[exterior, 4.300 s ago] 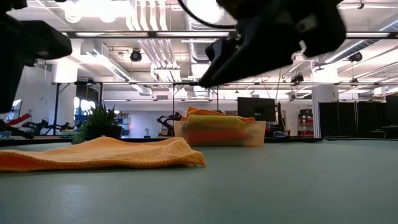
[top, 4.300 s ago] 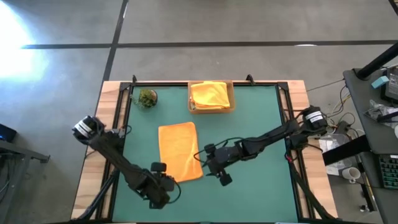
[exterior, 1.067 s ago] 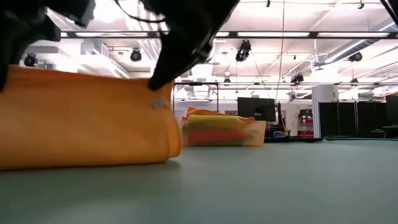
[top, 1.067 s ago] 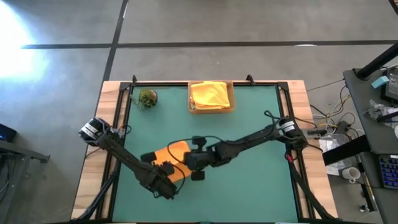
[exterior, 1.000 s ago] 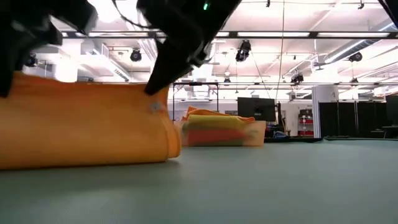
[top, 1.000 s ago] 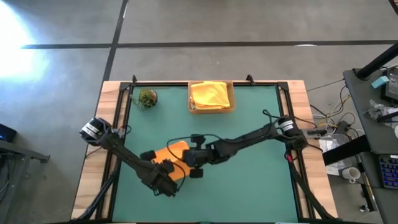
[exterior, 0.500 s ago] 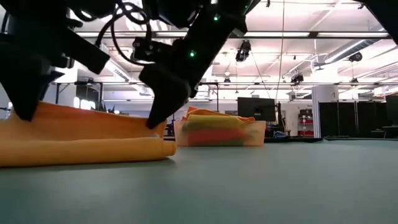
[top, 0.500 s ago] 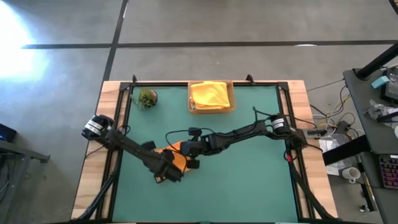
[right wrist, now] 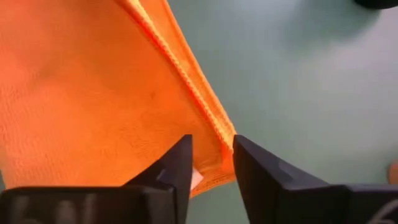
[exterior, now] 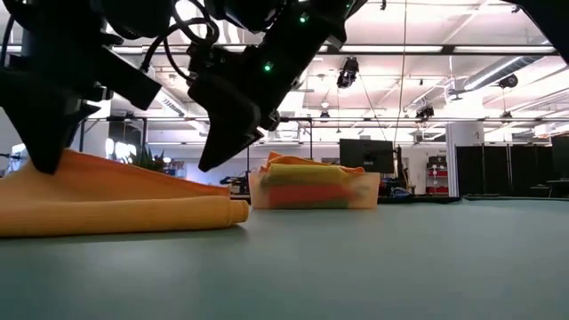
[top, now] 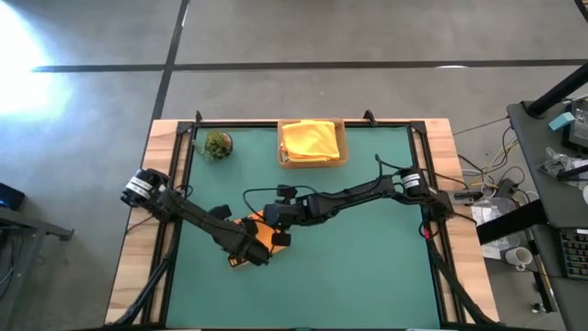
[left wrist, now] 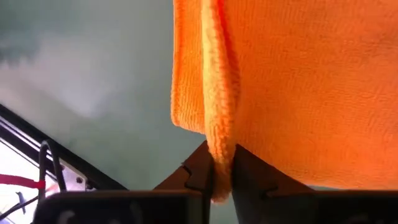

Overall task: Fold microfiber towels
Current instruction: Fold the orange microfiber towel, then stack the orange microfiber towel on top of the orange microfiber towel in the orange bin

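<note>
An orange microfiber towel (top: 258,230) lies folded on the green mat left of the middle; in the low view the towel (exterior: 133,209) rests flat, its left part raised. My left gripper (top: 248,256) (exterior: 43,158) points down, shut on that raised edge. My right gripper (top: 276,236) (exterior: 208,162) hangs open just above the towel's right corner (right wrist: 211,163), its fingers on either side of it and clear of it in the low view. More folded towels (top: 310,138), yellow on top, sit in the tan tray (top: 281,153). My left gripper pinches the towel's thick hemmed edge (left wrist: 219,158) between its two fingers, only that hem showing between them. It comes from above, pointing steeply down. The held edge stands a little above the mat, and the rest of the towel lies on the mat.
The translucent plastic tray (exterior: 363,190) of stacked towels stands at the far middle of the mat. A small green plant (top: 218,144) sits at the far left. Open green mat (top: 367,267) stretches to the right and near side.
Both grippers have gone toward the far edge with the towel's upper layer. That layer, hanging tall a second ago, now lies folded over the lower one. The right corner has dropped away from my right gripper, which now stands clear above it.
</note>
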Robot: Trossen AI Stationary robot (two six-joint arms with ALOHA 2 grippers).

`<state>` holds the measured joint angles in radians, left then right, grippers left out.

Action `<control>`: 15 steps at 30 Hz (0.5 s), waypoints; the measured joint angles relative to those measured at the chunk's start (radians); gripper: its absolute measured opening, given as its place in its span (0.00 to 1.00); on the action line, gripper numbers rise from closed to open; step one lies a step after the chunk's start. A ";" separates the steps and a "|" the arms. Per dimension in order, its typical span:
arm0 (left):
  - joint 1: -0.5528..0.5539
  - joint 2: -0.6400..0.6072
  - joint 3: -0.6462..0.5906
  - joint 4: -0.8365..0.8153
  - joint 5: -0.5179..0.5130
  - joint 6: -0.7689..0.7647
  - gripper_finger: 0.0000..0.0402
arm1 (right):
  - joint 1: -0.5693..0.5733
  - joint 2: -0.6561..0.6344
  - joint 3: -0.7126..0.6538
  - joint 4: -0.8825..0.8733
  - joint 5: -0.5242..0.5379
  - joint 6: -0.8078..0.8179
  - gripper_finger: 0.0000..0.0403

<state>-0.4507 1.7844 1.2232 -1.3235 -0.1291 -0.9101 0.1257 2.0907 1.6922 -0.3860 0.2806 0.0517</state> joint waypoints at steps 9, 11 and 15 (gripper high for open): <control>0.004 0.000 0.002 -0.083 0.001 0.000 0.32 | -0.007 -0.009 0.057 -0.200 -0.002 -0.015 0.39; 0.006 0.000 0.004 -0.153 0.019 0.000 0.38 | -0.007 -0.010 0.084 -0.306 -0.003 -0.020 0.40; 0.006 -0.009 0.016 -0.246 0.071 0.008 0.45 | -0.008 -0.028 0.118 -0.487 -0.003 -0.018 0.41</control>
<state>-0.4442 1.7757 1.2388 -1.5697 -0.0577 -0.9016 0.1177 2.0630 1.8104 -0.8734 0.2771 0.0341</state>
